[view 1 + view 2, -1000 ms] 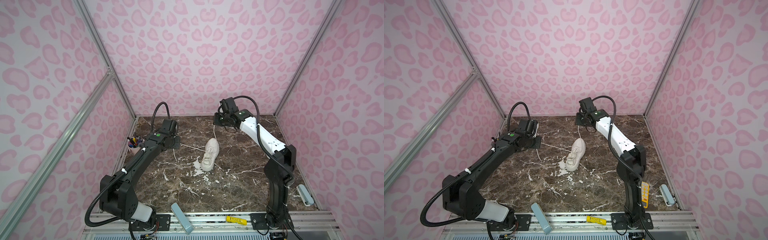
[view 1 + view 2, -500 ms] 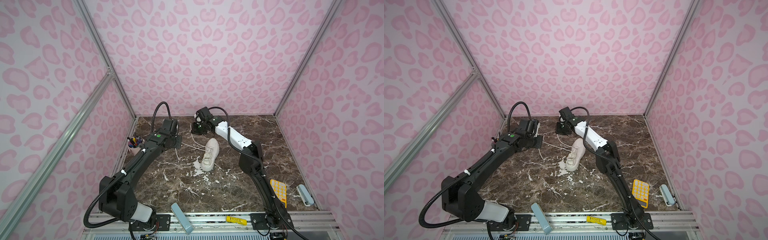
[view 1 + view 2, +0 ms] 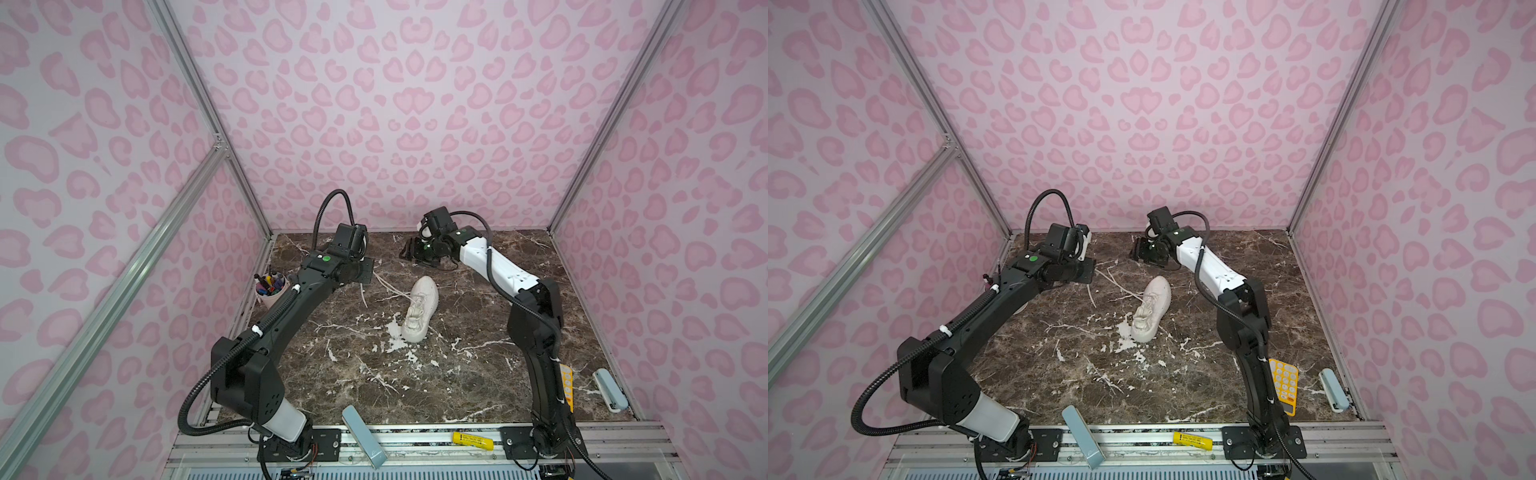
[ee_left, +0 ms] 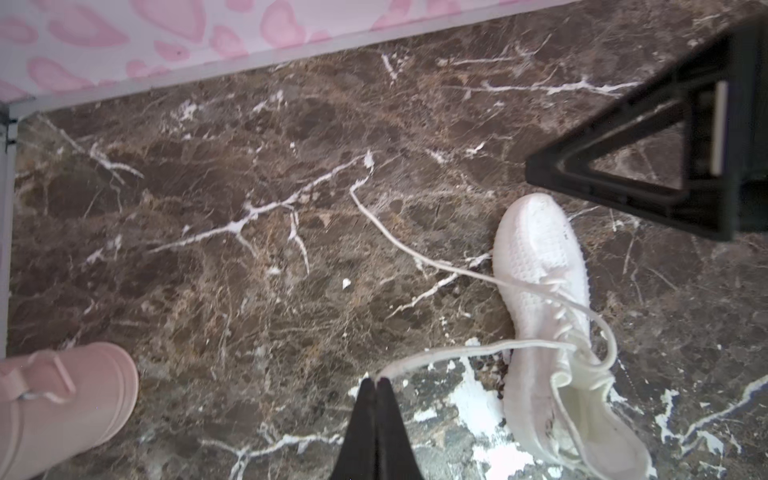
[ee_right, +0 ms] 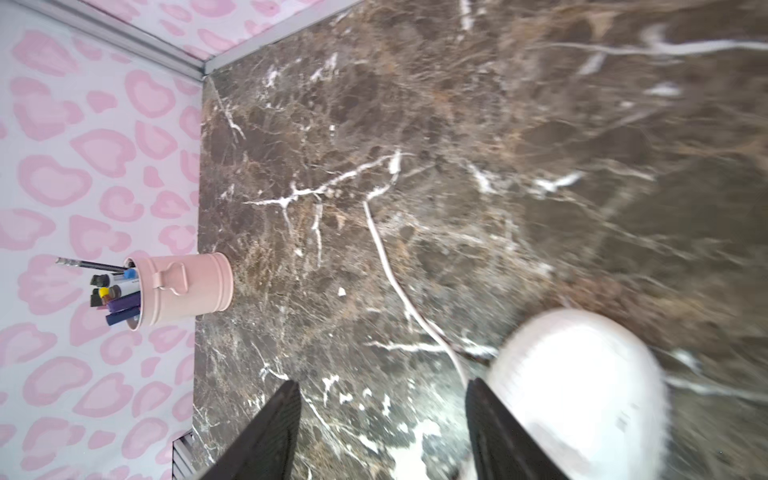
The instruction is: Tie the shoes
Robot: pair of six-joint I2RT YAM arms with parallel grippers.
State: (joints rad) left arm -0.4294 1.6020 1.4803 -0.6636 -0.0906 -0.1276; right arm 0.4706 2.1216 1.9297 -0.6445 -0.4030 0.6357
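The left gripper (image 4: 376,385), pressed together, pinches a thin white lace (image 4: 457,348) of the white chunky-soled sneaker (image 3: 420,309); the right gripper (image 5: 382,384) hangs spread, empty, beyond its far toe.

Pink pen cup (image 3: 272,298), yellow calculator (image 3: 1283,384), marble tabletop (image 3: 457,395).

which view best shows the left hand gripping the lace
The left wrist view: the left hand is shut on the lace end, and the lace leads to the sneaker. In both top views the hand's body hides the pinch; the right wrist view leaves it out.
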